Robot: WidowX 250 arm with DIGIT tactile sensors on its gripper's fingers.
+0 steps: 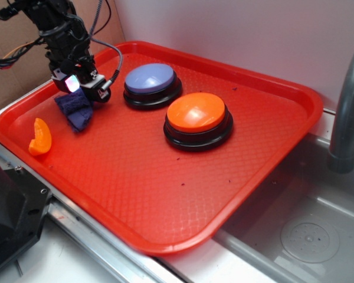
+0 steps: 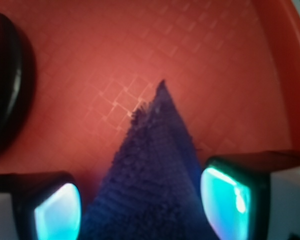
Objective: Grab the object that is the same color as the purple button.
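Pale wall (image 1: 242, 35), steel sink (image 1: 295, 230) with grey faucet (image 1: 348, 106), cardboard (image 1: 12, 76).

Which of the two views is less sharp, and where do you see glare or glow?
Wrist view: soft overall, the cloth blurred, finger pads glowing cyan. Exterior view: sharper, with dull glare on the purple button and orange button, and a lit spot at the gripper.

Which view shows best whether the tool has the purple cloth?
Wrist view: the purple cloth fills the gap between both fingers. The exterior view only shows the cloth lying below the tool, contact hidden.
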